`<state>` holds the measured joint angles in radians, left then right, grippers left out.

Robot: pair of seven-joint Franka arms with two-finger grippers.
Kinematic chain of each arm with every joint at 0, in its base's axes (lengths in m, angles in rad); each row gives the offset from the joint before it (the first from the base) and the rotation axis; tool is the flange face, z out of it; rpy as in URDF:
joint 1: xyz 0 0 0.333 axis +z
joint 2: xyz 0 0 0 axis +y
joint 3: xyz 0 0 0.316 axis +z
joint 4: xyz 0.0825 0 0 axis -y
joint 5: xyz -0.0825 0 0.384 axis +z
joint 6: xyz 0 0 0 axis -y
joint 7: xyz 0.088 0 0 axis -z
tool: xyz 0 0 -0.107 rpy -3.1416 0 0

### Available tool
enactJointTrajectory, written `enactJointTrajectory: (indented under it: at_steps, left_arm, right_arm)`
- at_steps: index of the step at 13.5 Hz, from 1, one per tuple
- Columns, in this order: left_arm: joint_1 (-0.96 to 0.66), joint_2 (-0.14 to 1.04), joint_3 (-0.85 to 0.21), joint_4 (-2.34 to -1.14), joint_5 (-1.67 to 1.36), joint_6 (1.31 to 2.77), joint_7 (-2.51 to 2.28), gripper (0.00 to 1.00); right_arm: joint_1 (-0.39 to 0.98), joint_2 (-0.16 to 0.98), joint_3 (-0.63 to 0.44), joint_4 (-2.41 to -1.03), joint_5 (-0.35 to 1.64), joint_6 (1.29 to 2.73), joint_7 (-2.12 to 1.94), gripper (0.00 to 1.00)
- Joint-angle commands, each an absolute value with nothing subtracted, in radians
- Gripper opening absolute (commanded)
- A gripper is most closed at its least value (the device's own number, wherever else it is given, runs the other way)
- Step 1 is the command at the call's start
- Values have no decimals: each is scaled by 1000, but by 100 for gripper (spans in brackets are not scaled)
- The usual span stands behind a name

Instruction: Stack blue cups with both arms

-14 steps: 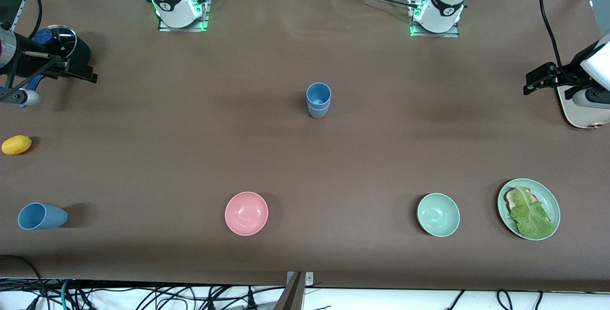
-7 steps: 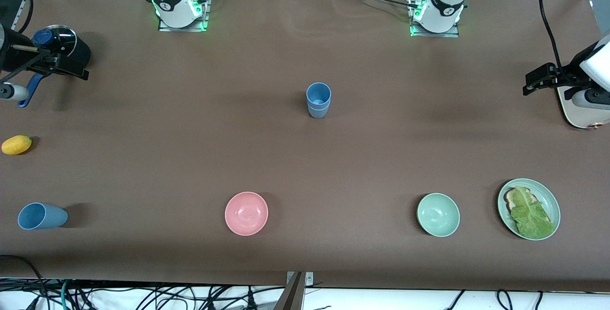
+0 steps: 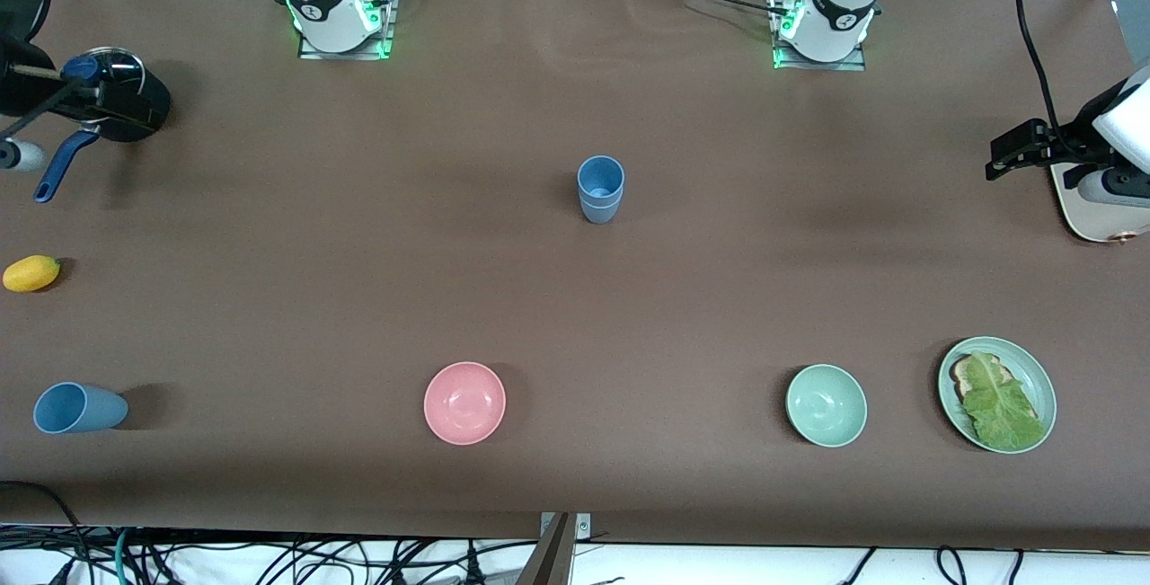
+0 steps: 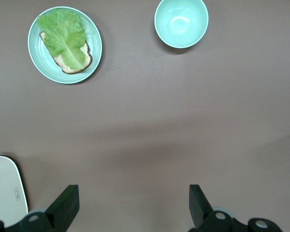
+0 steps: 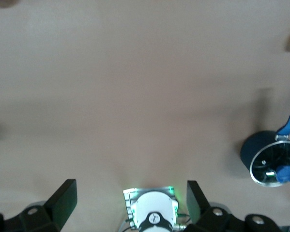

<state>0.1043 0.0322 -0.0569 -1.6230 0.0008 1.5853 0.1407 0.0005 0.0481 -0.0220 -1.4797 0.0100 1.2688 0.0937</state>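
Two blue cups stand nested in a stack (image 3: 600,190) at the middle of the table. A third blue cup (image 3: 79,408) lies on its side near the front edge, at the right arm's end of the table. My right gripper (image 3: 94,101) hangs open and empty over a black pot at that end; its wrist view (image 5: 130,200) shows both fingers spread wide. My left gripper (image 3: 1015,149) is open and empty over the table at the left arm's end, spread wide in its wrist view (image 4: 132,203). Neither wrist view shows a blue cup.
A black pot with a blue handle (image 3: 121,91) and a yellow fruit (image 3: 31,272) sit at the right arm's end. A pink bowl (image 3: 464,403), a mint bowl (image 3: 826,405) and a mint plate (image 3: 1042,387) with bread and lettuce lie near the front. A white board (image 3: 1101,212) lies under the left hand.
My right gripper has moved away from the table's middle, toward the right arm's end and over the pot. The left arm and the cups have not moved.
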Motion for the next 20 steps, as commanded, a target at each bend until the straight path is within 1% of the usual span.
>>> enactJointTrajectory:
  at_steps: [1, 3, 7, 11, 14, 15, 16, 19, 20]
  left_arm:
    - [103, 28, -51, -1624, -14, 1585, 163, 100]
    - [103, 28, -51, -1624, -14, 1583, 163, 100]
    - [103, 28, -51, -1624, -14, 1583, 163, 100]
    - [103, 28, -51, -1626, -14, 1583, 163, 100]
    - [103, 28, -52, -1626, -14, 1583, 163, 100]
    - [103, 28, -51, -1626, -12, 1583, 163, 100]
    - [103, 28, -51, -1626, -14, 1583, 163, 100]
    - [103, 28, -51, -1626, -14, 1583, 163, 100]
    - [103, 28, -51, -1626, -12, 1583, 163, 100]
  right_arm:
    - [-2, -15, -20, -1480, 3, 1186, 43, 100]
    - [-3, -6, -18, -1480, 9, 1195, 40, 100]
    - [2, 35, -29, -1482, 25, 1294, 49, 100]
    - [6, 48, -25, -1483, 23, 1324, 55, 100]
    - [6, 49, -25, -1500, 8, 1387, 58, 100]
    - [6, 48, -25, -1521, 6, 1403, 60, 100]
    - [6, 34, -25, -1569, 6, 1457, 69, 100]
    - [8, -53, -17, -1714, 5, 1541, 71, 100]
    - [8, -61, -6, -1715, 5, 1529, 72, 100]
